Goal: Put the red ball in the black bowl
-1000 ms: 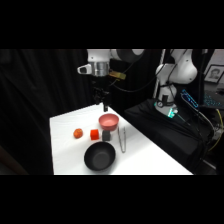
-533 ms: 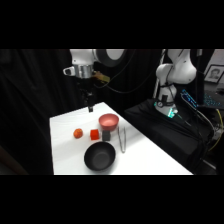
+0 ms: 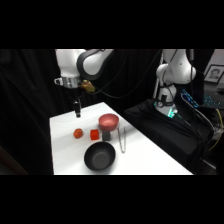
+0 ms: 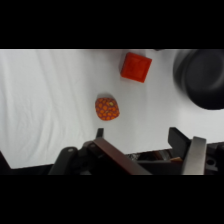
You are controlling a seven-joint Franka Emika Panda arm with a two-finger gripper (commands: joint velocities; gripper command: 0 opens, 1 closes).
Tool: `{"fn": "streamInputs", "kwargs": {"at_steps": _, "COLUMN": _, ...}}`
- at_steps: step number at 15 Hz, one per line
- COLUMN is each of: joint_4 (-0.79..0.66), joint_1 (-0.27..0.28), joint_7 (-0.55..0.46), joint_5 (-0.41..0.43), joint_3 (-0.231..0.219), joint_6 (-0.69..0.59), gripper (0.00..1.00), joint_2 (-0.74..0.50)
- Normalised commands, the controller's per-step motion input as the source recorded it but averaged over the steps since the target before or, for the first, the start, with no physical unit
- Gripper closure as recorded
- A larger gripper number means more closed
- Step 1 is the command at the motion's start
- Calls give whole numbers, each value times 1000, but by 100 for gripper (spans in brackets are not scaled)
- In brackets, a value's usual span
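Note:
The red ball point(image 3: 78, 133) rests on the white table point(image 3: 65, 155), left of the red cube point(image 3: 94, 134). The black bowl point(image 3: 100, 156) sits in front of both, toward the table's near edge. My gripper point(image 3: 77, 110) hangs in the air above and slightly behind the ball, touching nothing. In the wrist view the ball point(image 4: 107, 108) lies just beyond my left finger, with the cube point(image 4: 136, 67) farther off and the black bowl point(image 4: 202, 77) at the right edge. The gripper point(image 4: 140, 142) is open, with nothing between its fingers.
A smaller pink-red bowl point(image 3: 108, 121) stands behind the cube. Metal tongs point(image 3: 122, 139) lie to its right. The arm's base point(image 3: 172, 75) rises beside the table at the upper right, over a dark cloth with cables.
The arm has swung left, from above the pink-red bowl to above the red ball. The objects on the table have stayed where they were.

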Motion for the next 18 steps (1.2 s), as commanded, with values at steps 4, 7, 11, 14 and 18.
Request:
{"fn": "streamInputs", "kwargs": {"at_steps": 4, "joint_4": 495, "joint_1": -102, "joint_7": 21, "joint_5": 130, "joint_3": 14, "joint_6": 61, "gripper": 0, "joint_2": 460}}
{"fn": "streamInputs", "kwargs": {"at_steps": 7, "joint_4": 466, "joint_1": -107, "joint_7": 18, "joint_5": 150, "joint_3": 38, "joint_6": 9, "gripper": 0, "joint_2": 389}}
{"fn": "streamInputs", "kwargs": {"at_steps": 11, "joint_4": 440, "joint_1": -107, "joint_7": 1, "joint_5": 167, "joint_3": 77, "joint_6": -45, "gripper": 0, "joint_2": 342}}
{"fn": "streamInputs", "kwargs": {"at_steps": 14, "joint_4": 381, "joint_1": -82, "joint_7": 14, "joint_5": 127, "joint_3": 71, "joint_6": -58, "gripper": 0, "joint_2": 296}}
{"fn": "streamInputs", "kwargs": {"at_steps": 18, "joint_4": 331, "joint_1": -77, "joint_7": 17, "joint_5": 111, "joint_3": 69, "joint_6": -78, "gripper": 0, "joint_2": 240}}
